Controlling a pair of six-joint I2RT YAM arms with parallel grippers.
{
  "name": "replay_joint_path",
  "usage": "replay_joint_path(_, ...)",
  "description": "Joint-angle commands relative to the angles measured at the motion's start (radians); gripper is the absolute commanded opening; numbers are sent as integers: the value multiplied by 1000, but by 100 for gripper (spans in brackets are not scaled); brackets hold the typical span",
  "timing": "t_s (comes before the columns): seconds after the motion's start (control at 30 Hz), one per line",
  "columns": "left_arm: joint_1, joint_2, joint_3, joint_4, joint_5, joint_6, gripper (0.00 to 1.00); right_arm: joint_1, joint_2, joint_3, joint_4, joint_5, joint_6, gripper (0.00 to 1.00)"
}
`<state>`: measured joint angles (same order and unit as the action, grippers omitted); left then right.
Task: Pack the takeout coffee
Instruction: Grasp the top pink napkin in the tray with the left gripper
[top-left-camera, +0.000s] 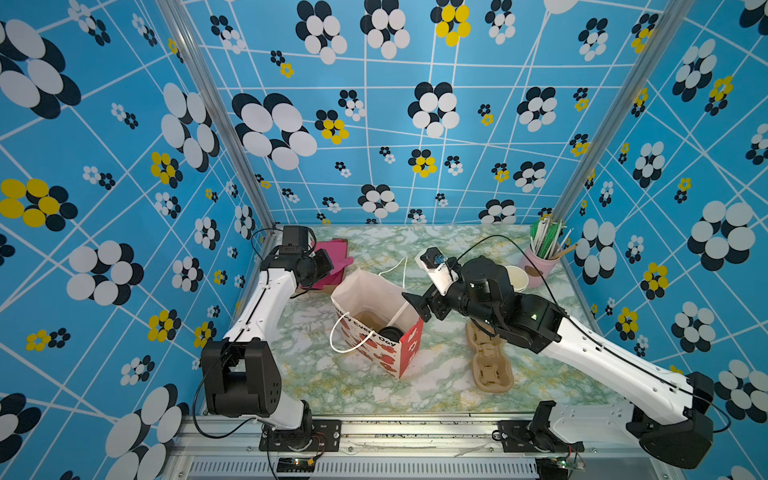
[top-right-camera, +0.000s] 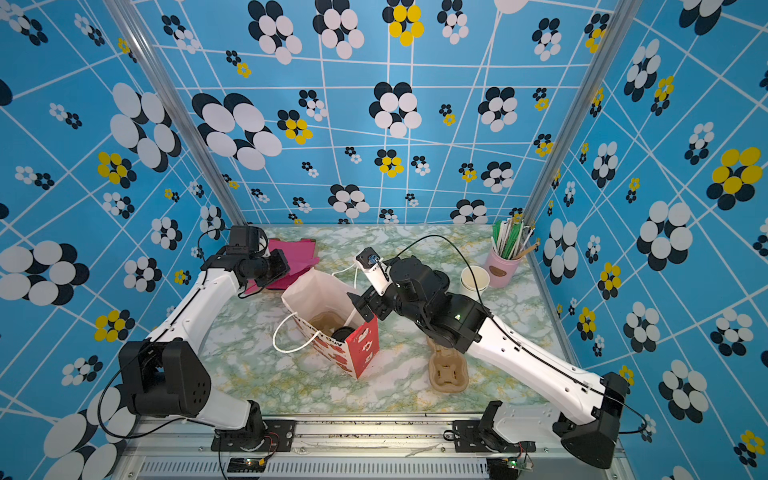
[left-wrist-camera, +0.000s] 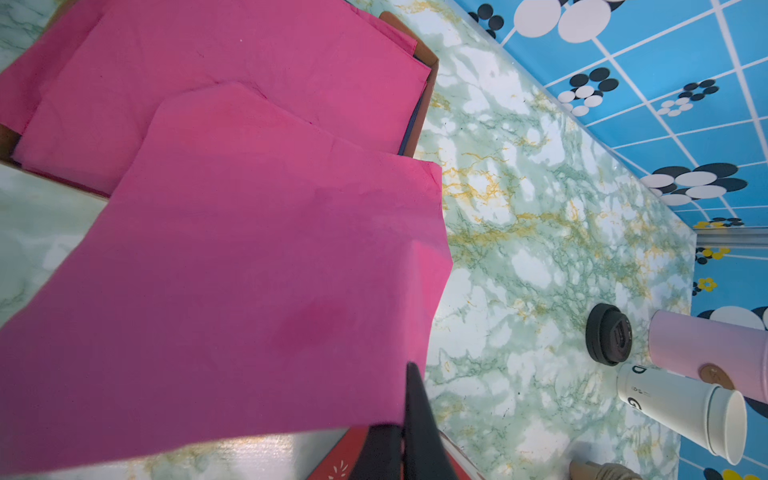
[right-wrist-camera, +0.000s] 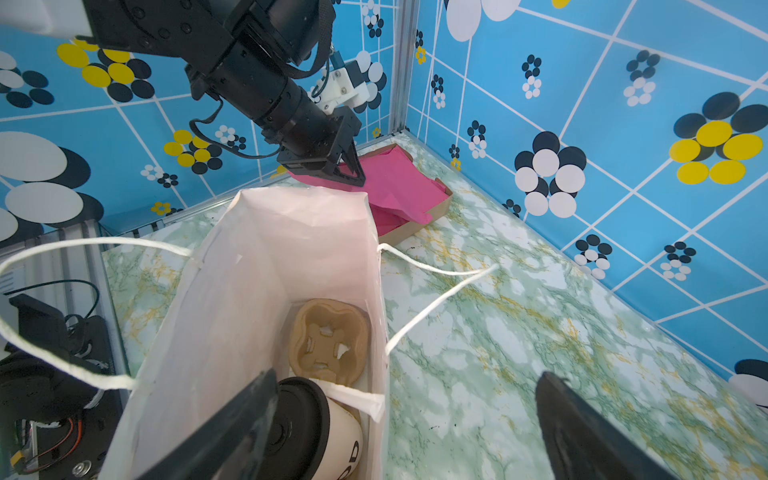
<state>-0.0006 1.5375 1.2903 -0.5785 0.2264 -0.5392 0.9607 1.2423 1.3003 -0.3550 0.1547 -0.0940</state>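
Inside the paper bag (right-wrist-camera: 257, 266), at its near right end beside a cardboard carrier (right-wrist-camera: 328, 340): takeout coffee (right-wrist-camera: 316, 424), lid on. Over the bag's right rim: right gripper (right-wrist-camera: 405, 376), spread wide, empty. Far left: left gripper (left-wrist-camera: 409, 370), pinched onto pink tissue paper (left-wrist-camera: 232, 270).

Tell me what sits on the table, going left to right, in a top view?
From the left: pink tissue paper → red-and-white paper bag → brown cup carriers → pink pot of straws.
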Motion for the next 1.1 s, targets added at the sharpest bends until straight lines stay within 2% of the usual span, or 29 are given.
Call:
replay_joint_path(0.0, -2, 72, 73, -47, -24, 41, 0, -6, 6, 1, -4, -10, -3, 99)
replay_joint_path(0.17, -5, 192, 199, -77, 1, 56, 0, -7, 11, 3, -12, -5, -11, 99)
replay_joint_path(0.5, -6, 410, 456, -147, -27, 101, 0, -7, 39, 15, -29, 6, -32, 99)
replay_joint_path(0.77, -5, 580, 643, -206, -50, 136, 5, -8, 57, 39, -52, 19, -40, 99)
replay_joint_path(0.9, 0, 651, 719, -229, -14, 122, 16, -9, 54, 43, -65, 29, -40, 99)
replay_joint_path(1.07, 11, 662, 776, -234, 41, 88, 37, -9, 48, 49, -67, 33, -41, 99)
